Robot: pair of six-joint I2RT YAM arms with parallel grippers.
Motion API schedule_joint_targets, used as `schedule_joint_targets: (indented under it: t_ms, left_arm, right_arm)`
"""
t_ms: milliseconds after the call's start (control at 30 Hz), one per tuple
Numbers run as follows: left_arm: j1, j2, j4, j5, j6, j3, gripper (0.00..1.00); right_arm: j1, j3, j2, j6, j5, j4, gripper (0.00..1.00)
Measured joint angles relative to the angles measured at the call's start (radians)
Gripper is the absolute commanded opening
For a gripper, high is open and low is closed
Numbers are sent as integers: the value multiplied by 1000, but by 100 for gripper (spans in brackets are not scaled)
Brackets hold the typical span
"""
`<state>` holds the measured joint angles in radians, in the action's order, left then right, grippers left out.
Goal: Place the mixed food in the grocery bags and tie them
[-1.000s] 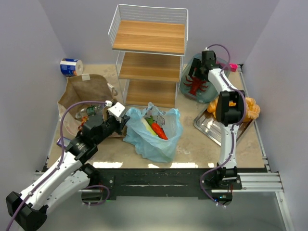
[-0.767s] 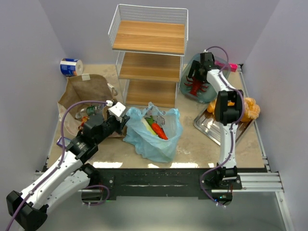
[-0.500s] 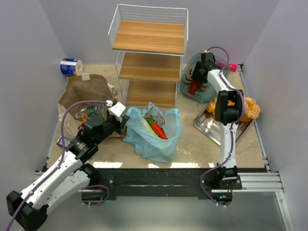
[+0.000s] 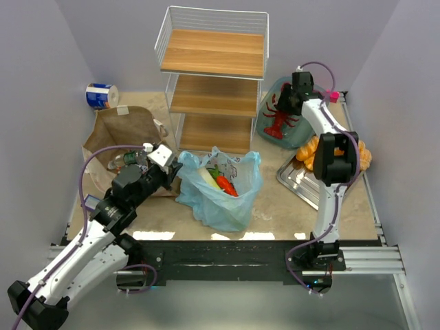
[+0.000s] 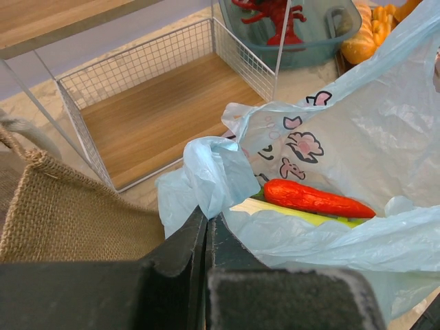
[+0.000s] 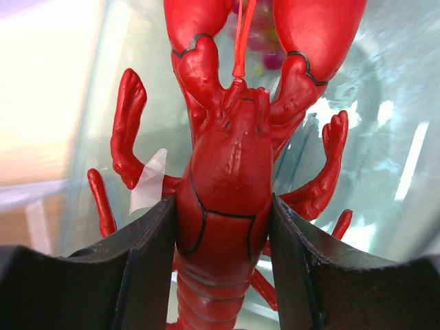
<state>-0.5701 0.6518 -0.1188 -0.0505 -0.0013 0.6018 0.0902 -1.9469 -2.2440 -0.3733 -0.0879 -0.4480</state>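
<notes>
The three-tier shelf rack (image 4: 213, 51) stands at the back of the table, its top cut off in the left wrist view. There are two bags. The brown paper bag (image 4: 120, 127) lies left of the rack; a clear plastic bottle with a green label sits in its mouth, partly hidden behind the left arm. The light-blue plastic bag (image 4: 220, 206), printed with small figures, sits open in front of the rack. The left gripper (image 5: 206, 230) is closed on a fold of its rim.

One teal dish (image 4: 292, 137) stands right of the rack, partly covered by the right arm. One metal tray (image 4: 302, 184) lies nearer, and the arm hides much of it. The orange breads (image 4: 360, 155) on it cannot be counted.

The single lobster (image 6: 227, 172) is glossy red with black seam lines and lies in the dish. Its claw tips and tail are cut off. The right gripper (image 6: 223, 275) clamps its body, one finger against each side.

Inside the plastic bag lie one leek (image 4: 210, 180) and one red vegetable (image 5: 316, 199). A blue-and-white roll (image 4: 102, 95) sits in the far left corner.
</notes>
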Motion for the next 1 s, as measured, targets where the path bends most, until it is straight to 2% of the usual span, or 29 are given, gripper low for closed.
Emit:
schedule_joint_targets:
  t_ms: [333,567,833,1000]
  left_arm:
    - [14,-17,8,-31,-15,0,0]
    - [16,-26,19,-59,-25,0,0]
    - [20,-35,29,-87,-33,0,0]
    - [20,-52,29,-95,-40,0,0]
  right_arm:
    - [0,192,391,29,5,85,0]
    - [-3,332,605,50,58,146,0]
    - [-12,367,607,68,138,147,0]
    - [-35,436,520,66,259,96,0]
